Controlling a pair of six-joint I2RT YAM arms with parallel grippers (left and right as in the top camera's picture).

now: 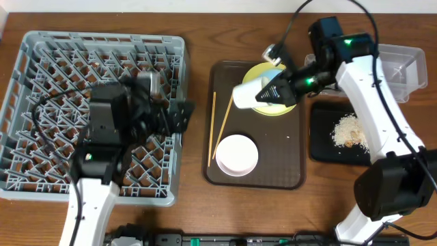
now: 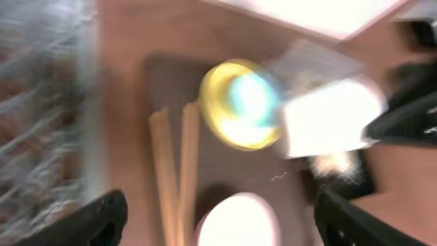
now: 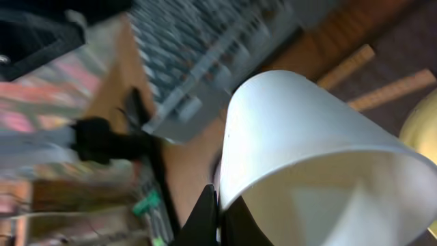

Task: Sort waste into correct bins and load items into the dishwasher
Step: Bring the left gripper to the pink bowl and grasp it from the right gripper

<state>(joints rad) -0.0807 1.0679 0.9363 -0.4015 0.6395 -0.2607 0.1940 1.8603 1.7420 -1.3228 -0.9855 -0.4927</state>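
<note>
My right gripper (image 1: 271, 91) is shut on the rim of the small white cup (image 1: 247, 94) and holds it tilted above the yellow plate (image 1: 276, 109). In the right wrist view the cup (image 3: 307, 150) fills the frame, with the fingers (image 3: 218, 213) pinching its rim. Two chopsticks (image 1: 220, 126) and the pale pink bowl (image 1: 237, 154) lie on the brown tray. My left gripper (image 1: 181, 116) is open and empty over the right edge of the grey dish rack (image 1: 41, 61). The blurred left wrist view shows the plate (image 2: 239, 102) with a pale blue shape inside, the chopsticks (image 2: 174, 164) and the pink bowl (image 2: 235, 222).
The dark brown serving tray (image 1: 293, 171) sits mid-table. A black tray (image 1: 321, 147) holding rice crumbs (image 1: 348, 131) lies to its right. A clear plastic tub (image 1: 404, 65) stands at the back right, behind the right arm. Tissue and wrapper are not visible.
</note>
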